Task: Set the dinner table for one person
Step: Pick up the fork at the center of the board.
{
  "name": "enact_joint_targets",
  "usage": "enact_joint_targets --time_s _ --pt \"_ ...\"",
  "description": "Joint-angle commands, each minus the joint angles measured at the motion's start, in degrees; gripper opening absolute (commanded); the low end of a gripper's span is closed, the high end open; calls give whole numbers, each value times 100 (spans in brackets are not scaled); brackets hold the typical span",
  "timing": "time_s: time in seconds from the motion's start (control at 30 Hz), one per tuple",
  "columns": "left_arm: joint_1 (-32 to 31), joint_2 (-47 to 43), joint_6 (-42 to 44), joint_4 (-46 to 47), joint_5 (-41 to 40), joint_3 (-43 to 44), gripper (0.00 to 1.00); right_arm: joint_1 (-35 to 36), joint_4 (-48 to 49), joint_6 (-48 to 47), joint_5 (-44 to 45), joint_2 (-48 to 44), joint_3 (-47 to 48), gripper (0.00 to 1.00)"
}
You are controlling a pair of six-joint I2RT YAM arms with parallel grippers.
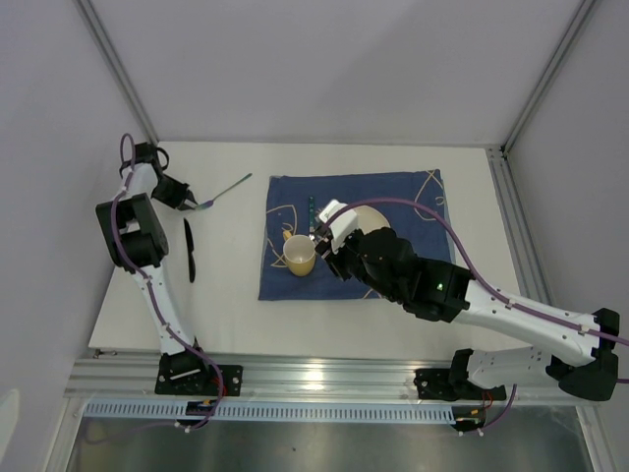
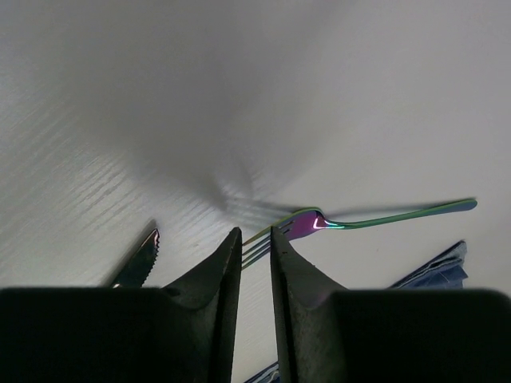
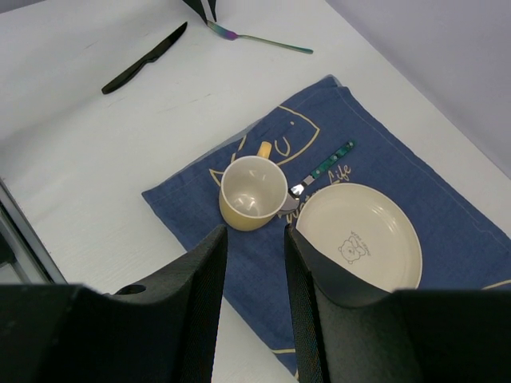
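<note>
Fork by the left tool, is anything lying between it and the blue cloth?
Nothing visible does. Only bare table lies between the fork and the blue cloth; the knife sits nearer the arm bases, off that line.

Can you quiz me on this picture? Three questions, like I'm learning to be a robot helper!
1. True or false: the mug stands on the blue cloth.
2. Which one lies off the cloth? A plate, B spoon, C knife.
3. Fill the gap: the left fingers have the tines of the ____ between them.

Key: 1 true; 2 C; 3 fork.
</note>
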Motion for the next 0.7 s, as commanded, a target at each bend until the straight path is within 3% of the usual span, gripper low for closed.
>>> enact_joint_targets --time_s 0.0,0.37,0.47,0.67 --pt "-53 117 107 -120 -35 293 22 44 46 63 118 17 272 39" --pt "-71 135 212 -137 9 320 11 61 64 -7 109 43 316 39" --pt "-62 135 239 -137 18 311 1 70 55 -25 101 43 325 39" --pt "-53 91 326 -24 219 206 0 79 11 -16 83 52 308 39"
